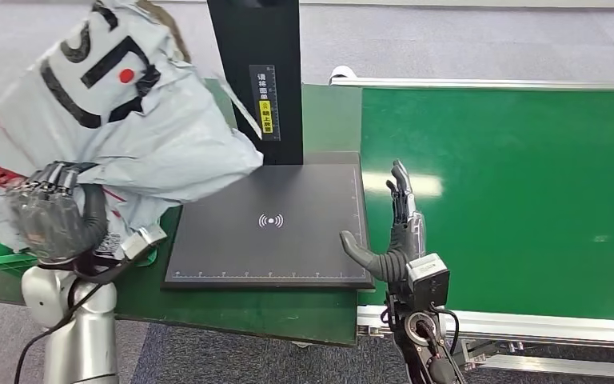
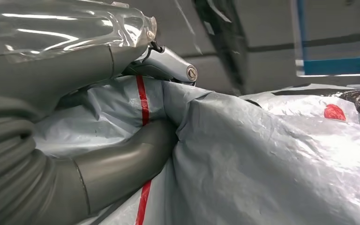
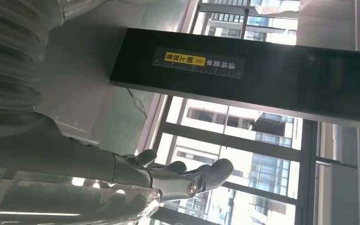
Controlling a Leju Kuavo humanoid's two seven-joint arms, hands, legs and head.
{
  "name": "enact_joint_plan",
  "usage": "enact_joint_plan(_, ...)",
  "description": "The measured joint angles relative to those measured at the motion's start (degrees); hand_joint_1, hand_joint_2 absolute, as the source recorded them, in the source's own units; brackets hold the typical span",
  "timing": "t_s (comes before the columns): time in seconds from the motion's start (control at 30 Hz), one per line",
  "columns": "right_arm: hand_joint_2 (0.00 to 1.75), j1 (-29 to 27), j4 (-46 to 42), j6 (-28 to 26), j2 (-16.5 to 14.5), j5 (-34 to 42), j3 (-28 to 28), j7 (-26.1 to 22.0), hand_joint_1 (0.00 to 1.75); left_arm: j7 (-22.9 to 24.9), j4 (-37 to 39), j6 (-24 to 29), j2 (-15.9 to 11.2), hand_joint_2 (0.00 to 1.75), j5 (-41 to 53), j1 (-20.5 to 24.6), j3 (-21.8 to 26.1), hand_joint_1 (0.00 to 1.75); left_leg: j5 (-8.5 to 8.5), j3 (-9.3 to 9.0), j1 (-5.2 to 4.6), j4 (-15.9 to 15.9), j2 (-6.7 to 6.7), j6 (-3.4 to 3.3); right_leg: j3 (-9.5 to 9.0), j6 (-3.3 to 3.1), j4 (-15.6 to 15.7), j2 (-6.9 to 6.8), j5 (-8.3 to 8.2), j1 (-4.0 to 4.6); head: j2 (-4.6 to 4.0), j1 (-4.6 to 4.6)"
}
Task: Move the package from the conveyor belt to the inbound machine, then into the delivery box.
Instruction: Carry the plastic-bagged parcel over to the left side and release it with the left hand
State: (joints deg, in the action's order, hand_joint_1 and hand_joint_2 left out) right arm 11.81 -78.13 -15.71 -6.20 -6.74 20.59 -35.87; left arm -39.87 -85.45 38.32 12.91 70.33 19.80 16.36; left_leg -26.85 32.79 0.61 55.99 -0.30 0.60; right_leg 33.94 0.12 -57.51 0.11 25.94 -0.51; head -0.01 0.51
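The package (image 1: 120, 120), a crumpled grey plastic mailer bag with bold black lettering, a red dot and thin red stripes, is held up at the left, over the green delivery box (image 1: 4, 258) whose corner shows beneath it. The left hand (image 1: 52, 216) grips its lower edge, thumb and fingers pressed into the plastic. Beside it lies the inbound machine's dark scanning plate (image 1: 288, 232) with its black post (image 1: 260, 80). The right hand (image 1: 396, 232) stands open, fingers straight, between plate and green conveyor belt (image 1: 512, 200).
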Motion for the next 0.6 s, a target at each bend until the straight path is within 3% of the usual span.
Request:
enact_joint_plan(0.1, 1.75, -0.1, 0.0, 0.0, 0.1, -0.1, 0.0, 0.0, 0.00, 0.0, 0.3, 0.0, 0.3, 1.75, 0.8, 1.1, 4.9, 1.75, 0.00, -0.01, 0.00, 0.0, 0.00, 0.00, 0.00, 0.00, 0.0, 0.01, 0.00, 0.00, 0.01, 0.01)
enact_joint_plan(0.27, 1.75, -0.2, 0.0, 0.0, 0.2, -0.1, 0.0, 0.0, 0.00, 2.2, 1.0, 0.0, 0.5, 1.75, 2.6, 2.3, 8.4, 1.75, -0.01, 0.00, -0.01, 0.0, -0.01, 0.00, 0.00, 0.00, 0.0, 0.00, 0.00, -0.01, 0.01, 0.00)
enact_joint_plan(0.37, 1.75, -0.3, -0.1, -0.1, 0.3, -0.2, 0.0, 0.1, 0.00, 12.3, 4.3, 0.0, -0.9, 1.75, 6.0, 3.5, 9.3, 1.75, -0.01, -0.02, 0.00, 0.0, 0.01, 0.00, 0.00, 0.00, 0.0, 0.03, 0.00, -0.01, 0.01, 0.01)
enact_joint_plan(0.6, 1.75, -0.6, -0.4, 0.0, 0.6, -1.0, -0.1, 1.0, 0.00, 33.4, 17.9, -0.9, -7.9, 1.75, 11.0, 7.0, 7.4, 1.75, 0.02, -0.07, 0.02, 0.0, 0.02, 0.02, -0.03, -0.01, 0.0, 0.05, 0.00, 0.02, 0.01, -0.01)
